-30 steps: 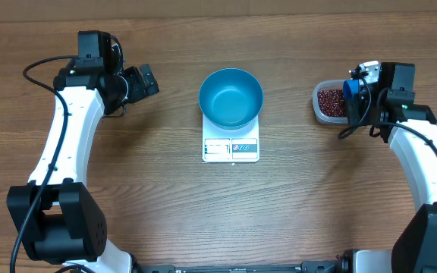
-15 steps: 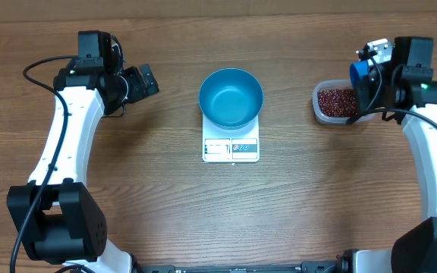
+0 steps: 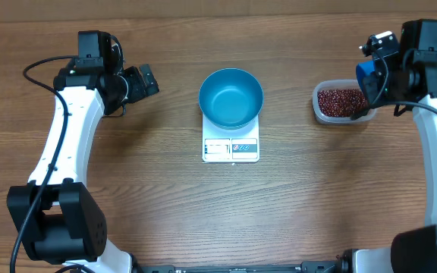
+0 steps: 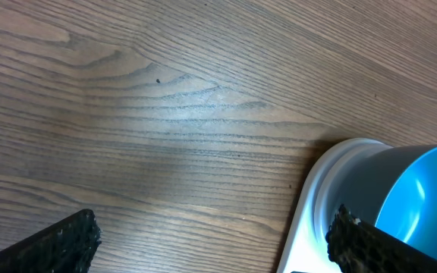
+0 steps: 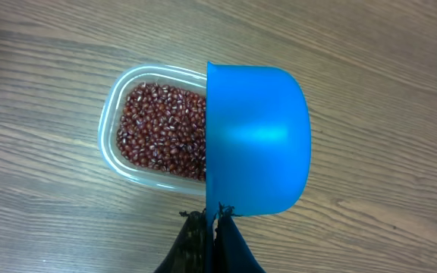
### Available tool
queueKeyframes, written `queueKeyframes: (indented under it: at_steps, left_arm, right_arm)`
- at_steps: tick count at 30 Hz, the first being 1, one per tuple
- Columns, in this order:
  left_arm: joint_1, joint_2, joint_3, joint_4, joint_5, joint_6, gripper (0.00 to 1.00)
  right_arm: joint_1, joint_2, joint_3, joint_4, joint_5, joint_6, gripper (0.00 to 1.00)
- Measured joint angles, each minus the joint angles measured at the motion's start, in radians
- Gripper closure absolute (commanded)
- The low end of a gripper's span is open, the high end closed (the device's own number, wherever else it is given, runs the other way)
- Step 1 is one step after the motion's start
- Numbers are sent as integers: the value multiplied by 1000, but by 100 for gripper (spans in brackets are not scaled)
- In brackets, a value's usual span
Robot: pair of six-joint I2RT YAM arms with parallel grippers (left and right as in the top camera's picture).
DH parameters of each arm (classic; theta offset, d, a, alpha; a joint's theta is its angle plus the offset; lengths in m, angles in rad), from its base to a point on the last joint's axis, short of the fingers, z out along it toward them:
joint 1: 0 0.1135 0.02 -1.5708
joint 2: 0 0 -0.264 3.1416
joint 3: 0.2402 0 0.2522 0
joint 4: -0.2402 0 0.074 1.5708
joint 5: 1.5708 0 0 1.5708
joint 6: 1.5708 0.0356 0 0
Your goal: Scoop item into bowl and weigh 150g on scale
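The bowl sits on the scale. The beans are loose and light (they'll roll), heaped in the thin-rimmed tub right of the bowl, so scoop, don't pinch. Farther right, the right gripper is clamped on the scoop. The left gripper gapes empty left of the bowl, with lots of bare table.

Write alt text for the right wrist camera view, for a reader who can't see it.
The shut right tool holds a small blue scoop, whose cup covers the right end of a clear plastic tub filled with dark red-brown beans. The tub sits on a wooden table.
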Motion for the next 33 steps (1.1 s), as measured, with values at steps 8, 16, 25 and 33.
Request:
queueKeyframes:
  at_steps: [8,16,25,33]
  left_arm:
    - [0,0,0,0,0,0,1]
    - [0,0,0,0,0,0,0]
    - [0,0,0,0,0,0,1]
    - [0,0,0,0,0,0,0]
  right_arm:
    - [5,91,0,2,-11,-3,96]
    - [33,192,0,7,30,-4,96]
    - [159,215,0,32,232,-4,96]
    - [174,215,0,21,317,5,96]
